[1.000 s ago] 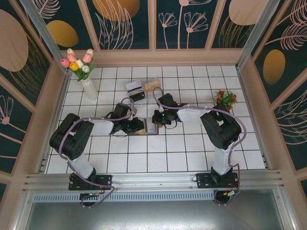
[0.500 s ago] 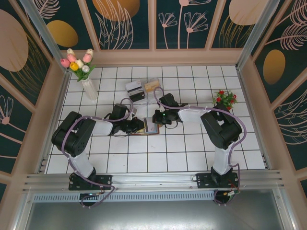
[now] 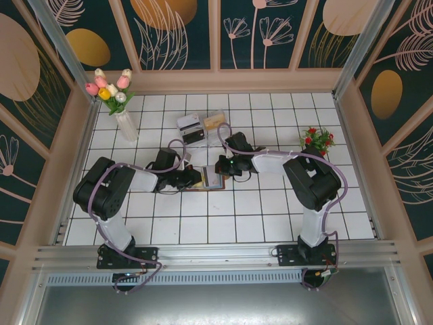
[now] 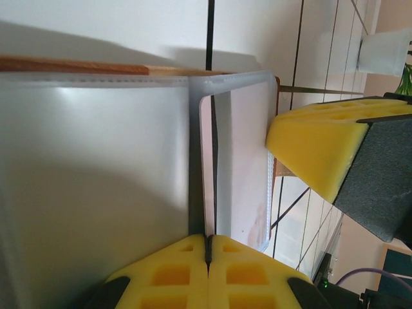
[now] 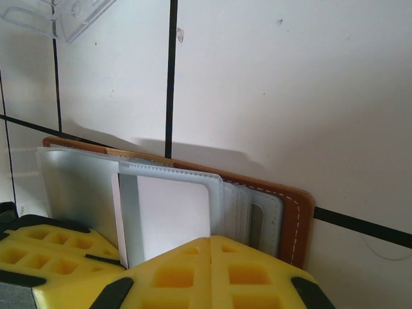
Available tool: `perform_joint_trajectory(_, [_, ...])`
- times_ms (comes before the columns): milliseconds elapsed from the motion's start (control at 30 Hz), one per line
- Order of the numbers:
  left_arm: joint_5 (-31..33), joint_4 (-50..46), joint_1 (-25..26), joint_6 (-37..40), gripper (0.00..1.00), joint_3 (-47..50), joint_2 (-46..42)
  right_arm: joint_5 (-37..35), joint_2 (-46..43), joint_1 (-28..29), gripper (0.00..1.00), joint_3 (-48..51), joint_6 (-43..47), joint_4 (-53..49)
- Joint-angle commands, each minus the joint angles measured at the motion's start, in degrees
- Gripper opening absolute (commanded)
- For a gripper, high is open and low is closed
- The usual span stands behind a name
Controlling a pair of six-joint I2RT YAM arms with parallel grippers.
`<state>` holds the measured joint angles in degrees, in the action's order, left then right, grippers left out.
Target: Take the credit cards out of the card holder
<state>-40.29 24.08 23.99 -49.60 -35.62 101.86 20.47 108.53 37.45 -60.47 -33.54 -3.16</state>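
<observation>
The brown card holder (image 3: 214,181) lies open on the white tiles between both grippers. In the left wrist view its blue-grey inside (image 4: 96,167) is close up, with the brown rim along the top. My left gripper (image 4: 208,248) is shut on the edge of a white card that sticks out of its sleeve. In the right wrist view a white credit card (image 5: 170,212) sits in a windowed sleeve, and the brown stitched rim (image 5: 297,222) shows at the right. My right gripper (image 5: 210,248) is shut, pads together just in front of that sleeve, with nothing seen between them. From above, the left gripper (image 3: 195,179) and right gripper (image 3: 222,170) flank the holder.
A clear plastic two-compartment tray (image 3: 199,125) stands behind the holder; its corner (image 5: 58,16) shows in the right wrist view. A vase of tulips (image 3: 125,122) is at the back left and a red flower plant (image 3: 316,140) at the right. Wooden walls ring the floor.
The left arm's elbow and upper link have drifted slightly right. Both grippers stay at the card holder, which has barely shifted.
</observation>
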Motion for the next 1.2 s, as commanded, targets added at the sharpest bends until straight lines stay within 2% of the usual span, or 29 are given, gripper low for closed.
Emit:
perform_joint_trajectory(0, [0.5,-0.1,-1.9,2.3,0.00,1.8,-1.7,-4.0,3.6,0.0,0.06,1.6,-0.4,-7.0])
perform_joint_trajectory(300, [0.5,-1.1,-2.8,3.7,0.00,3.7,-3.3,-4.5,3.3,-0.3,0.06,1.4,0.0,-7.1])
perform_joint_trajectory(533, [0.2,-1.6,-2.8,3.7,0.00,3.1,-3.3,-0.9,-1.0,-0.2,0.08,-1.8,1.8,-5.1])
perform_joint_trajectory(633, [0.4,-1.7,-2.8,3.6,0.00,2.7,-3.3,0.0,-3.5,0.4,0.12,-2.9,2.7,-4.2])
perform_joint_trajectory(800, [0.5,-2.3,-2.8,3.7,0.00,2.6,-3.3,-3.1,-4.5,2.9,0.16,-2.6,2.9,-4.6])
perform_joint_trajectory(1033, [0.8,-2.9,-2.8,3.4,0.00,2.0,-2.7,-2.9,-0.9,4.5,0.17,-3.3,1.3,-5.3])
perform_joint_trajectory(1167, [1.1,-3.9,-2.8,3.7,0.06,1.8,-2.9,-5.1,0.3,4.3,0.17,-3.7,1.1,-7.3])
